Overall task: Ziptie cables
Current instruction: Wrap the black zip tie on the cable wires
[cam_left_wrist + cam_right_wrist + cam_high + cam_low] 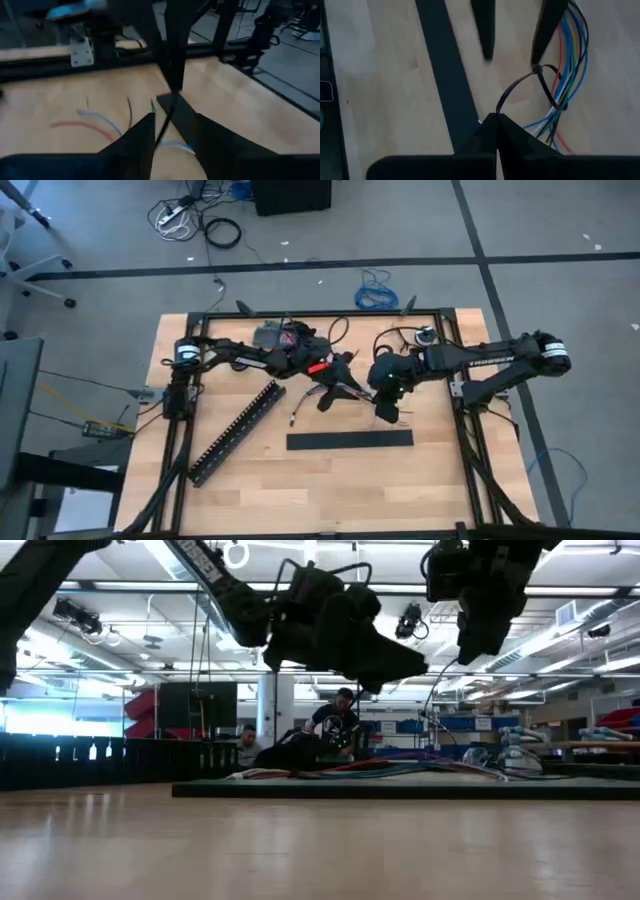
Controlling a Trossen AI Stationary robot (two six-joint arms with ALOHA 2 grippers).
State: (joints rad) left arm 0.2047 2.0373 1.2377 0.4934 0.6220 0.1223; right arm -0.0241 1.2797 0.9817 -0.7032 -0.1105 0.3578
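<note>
The cables [568, 75], thin blue, green, red and white wires, lie on the wooden table; their fanned ends [100, 122] show in the left wrist view. A thin black ziptie [512, 90] arcs from my right gripper [496, 119], which is shut on it, up to a bend [536, 68] beside the wires, then runs down across them. My left gripper [515, 55] is open above the table, one fingertip [538, 59] at that bend; whether it touches, I cannot tell. In the high view the left gripper [327, 400] and right gripper [386, 414] stand close together at mid-table. My right gripper pinches one end of the ziptie's strip [498, 111] between its two shut fingertips. The strip rises out of the tips in a curved loop toward the wires. The held end is clear of the table.
A wide flat black bar [350, 440] lies just nearer the table's front edge than the grippers. A long black slotted duct [235, 432] lies slantwise at the left. Black frame rails [462, 420] border the table. People sit in the room beyond [340, 725].
</note>
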